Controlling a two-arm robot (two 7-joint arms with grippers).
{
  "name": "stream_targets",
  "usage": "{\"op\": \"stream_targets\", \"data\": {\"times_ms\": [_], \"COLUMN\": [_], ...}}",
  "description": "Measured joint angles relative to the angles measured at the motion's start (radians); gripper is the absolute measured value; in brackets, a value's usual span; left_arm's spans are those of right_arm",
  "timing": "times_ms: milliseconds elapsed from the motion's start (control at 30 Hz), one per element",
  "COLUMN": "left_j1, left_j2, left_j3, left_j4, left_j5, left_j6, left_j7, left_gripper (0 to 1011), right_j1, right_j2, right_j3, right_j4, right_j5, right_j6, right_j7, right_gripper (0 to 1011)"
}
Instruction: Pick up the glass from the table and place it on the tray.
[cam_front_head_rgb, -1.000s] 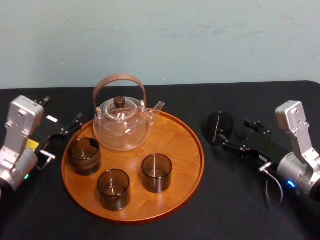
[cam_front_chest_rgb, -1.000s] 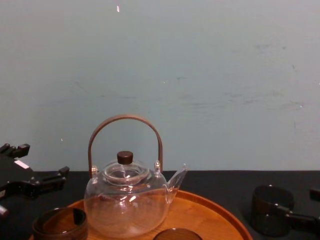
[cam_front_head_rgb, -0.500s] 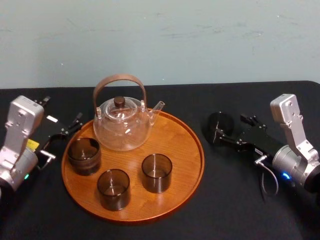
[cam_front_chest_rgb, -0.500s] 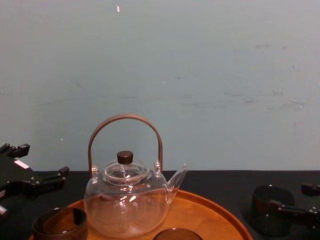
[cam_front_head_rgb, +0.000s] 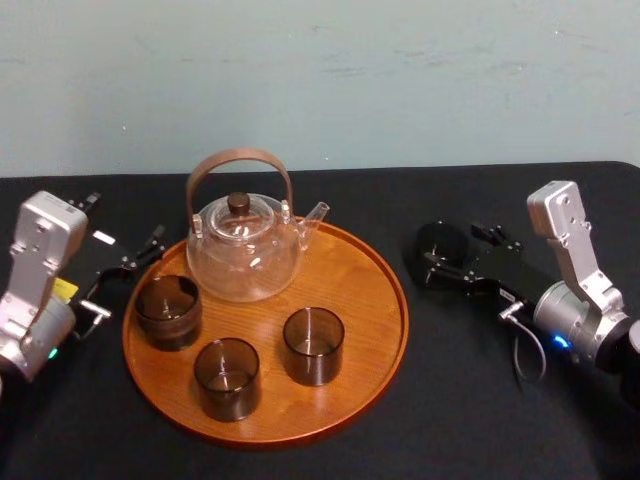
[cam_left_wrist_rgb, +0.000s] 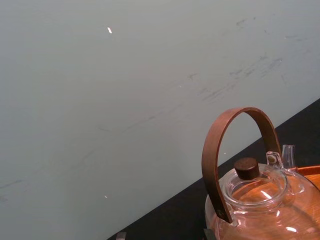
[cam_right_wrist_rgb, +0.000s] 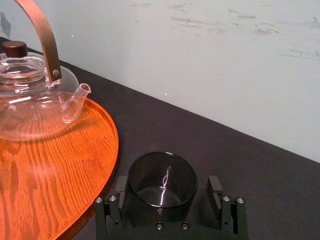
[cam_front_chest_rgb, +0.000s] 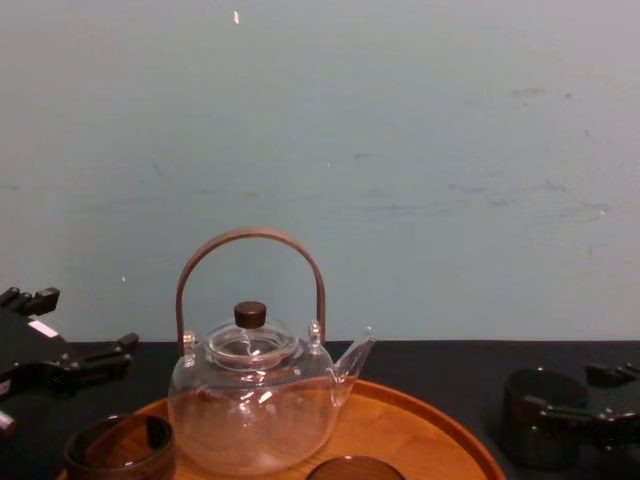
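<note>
The black table (cam_front_head_rgb: 470, 400) runs the full width of the scene, with a pale wall behind its far edge. On its left-centre part sits the round wooden tray (cam_front_head_rgb: 372, 292). At the far side of the tray stands a clear glass teapot (cam_front_head_rgb: 245, 255) with a brown hoop handle, a dark knob on its lid and its spout pointing right. The right arm reaches in from the near right, and the right gripper (cam_front_head_rgb: 452, 252) lies low over the table to the right of the tray. Its claw is spread wide, one finger on each side of the glass (cam_right_wrist_rgb: 161, 182). One finger is just beside the glass wall and the other stands a little off it, so nothing is clamped. This dark glass stands upright on the table, just beside the tray's right rim and outside it. The left gripper (cam_front_head_rgb: 125, 222) sits parked at the left of the tray, its claw apart and empty. Three more dark glasses stand on the tray: one at the left (cam_front_head_rgb: 168, 310), one at the near edge (cam_front_head_rgb: 227, 377) and one near the middle (cam_front_head_rgb: 313, 345).
</note>
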Motion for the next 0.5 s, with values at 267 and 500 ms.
{"op": "stream_targets", "data": {"times_ms": [267,500], "left_j1": [0.000,0.000], "left_j2": [0.000,0.000], "left_j3": [0.000,0.000], "left_j4": [0.000,0.000], "left_j5": [0.000,0.000], "left_j6": [0.000,0.000], "left_j7": [0.000,0.000], "left_gripper": [1001,1001], "right_j1": [0.020,0.019], "right_j2": [-0.007,-0.006], "right_j3": [-0.011,-0.010], "right_j4": [0.029,0.027], "right_j5": [-0.006,-0.006], "right_j6": [-0.008,-0.008], "right_j7": [0.010,0.009], "right_gripper": [1002,1002]}}
